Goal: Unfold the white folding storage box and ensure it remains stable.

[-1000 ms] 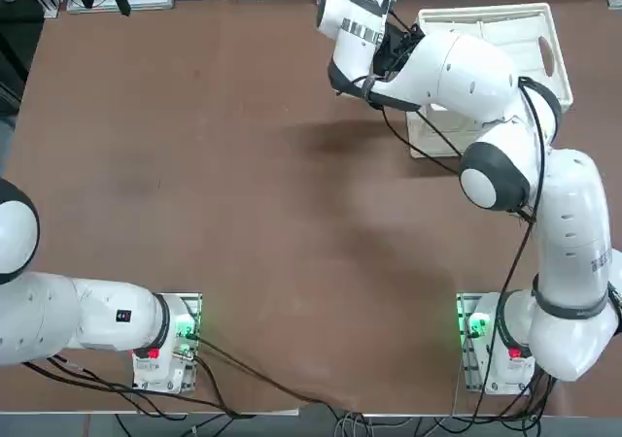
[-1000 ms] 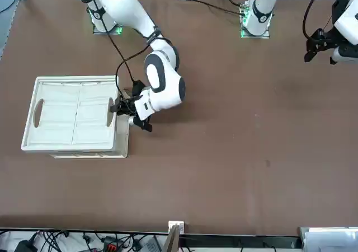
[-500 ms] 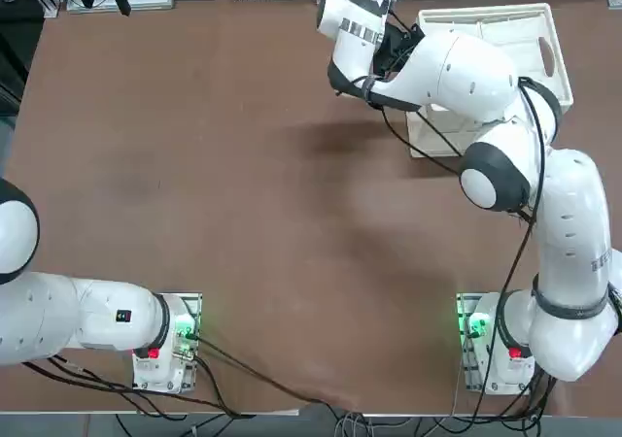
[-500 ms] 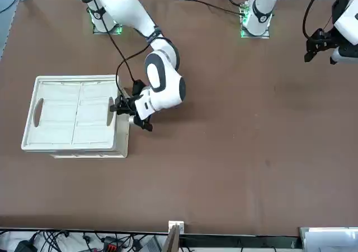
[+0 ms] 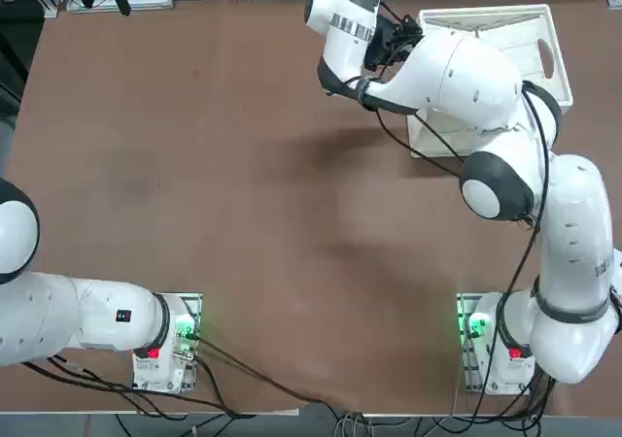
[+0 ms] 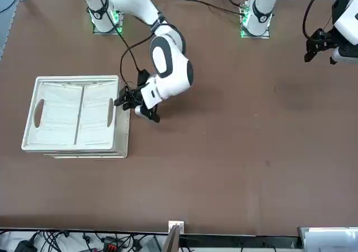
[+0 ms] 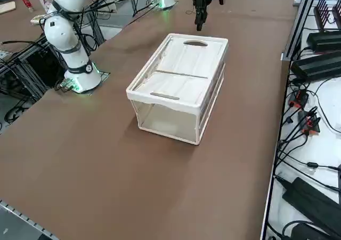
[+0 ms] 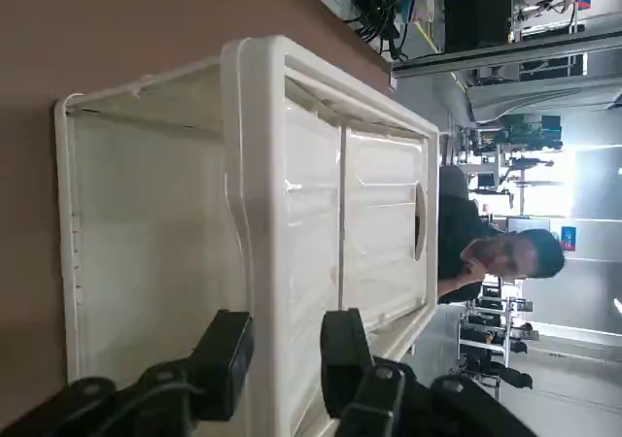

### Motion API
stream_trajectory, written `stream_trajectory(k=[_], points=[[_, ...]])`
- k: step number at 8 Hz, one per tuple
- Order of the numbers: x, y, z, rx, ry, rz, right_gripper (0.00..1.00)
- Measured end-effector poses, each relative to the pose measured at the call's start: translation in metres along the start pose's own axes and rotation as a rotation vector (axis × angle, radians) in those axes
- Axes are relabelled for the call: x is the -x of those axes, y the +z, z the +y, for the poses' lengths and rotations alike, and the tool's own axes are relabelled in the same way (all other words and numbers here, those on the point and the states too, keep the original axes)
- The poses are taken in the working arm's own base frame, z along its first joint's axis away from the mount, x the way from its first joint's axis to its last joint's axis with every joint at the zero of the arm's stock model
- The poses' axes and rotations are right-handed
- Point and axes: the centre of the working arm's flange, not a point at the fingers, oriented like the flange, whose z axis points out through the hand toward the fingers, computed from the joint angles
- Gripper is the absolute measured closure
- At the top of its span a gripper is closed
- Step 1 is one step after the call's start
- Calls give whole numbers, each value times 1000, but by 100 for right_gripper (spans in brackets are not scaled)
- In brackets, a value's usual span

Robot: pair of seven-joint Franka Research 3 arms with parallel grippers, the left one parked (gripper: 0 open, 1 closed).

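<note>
White plastic folding storage box (image 5: 486, 12) (image 6: 75, 79) (image 7: 166, 104) (image 8: 260, 204) sits on the brown table (image 5: 243, 165) at its far right corner, long axis running left-right. It stands at full height. The thick rim is on top and the long side walls are up underneath it; the right side view shows a wall standing below the rim.

Two ribbed panels lie across the top opening just under the rim and meet at a seam near the middle. Each panel has an oval handle hole near its outer end. In the top view the left panel looks slightly tilted, but I can't tell for sure.

Right gripper (image 5: 397, 31) (image 6: 126, 102) (image 7: 200, 18) (image 8: 284, 332) is at the box's left short end, about rim height, pointing at the box. Jaws are parted. In the wrist view the two black fingers (image 8: 225, 354) sit either side of the rim's short edge, with the rim lined up in the gap. I can't tell whether either pad touches the plastic. From the front and right side views the claw looks just beside that end of the rim, not clamped on it.

A person (image 8: 486, 252) shows in the room beyond the table in the wrist view, away from the box.
</note>
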Motion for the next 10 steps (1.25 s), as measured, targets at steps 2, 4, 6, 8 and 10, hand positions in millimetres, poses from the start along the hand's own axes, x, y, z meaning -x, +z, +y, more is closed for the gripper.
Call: stream_trajectory(k=[2,4,6,8,10], points=[[-1,2,0,2,-3,-3,52],[-2,1,5,-5,-42,-10,42],[-6,-8,42,-78,-133,-40,37],[-21,0,110,-222,-235,-98,39],[-45,37,190,-433,-323,-148,39]])
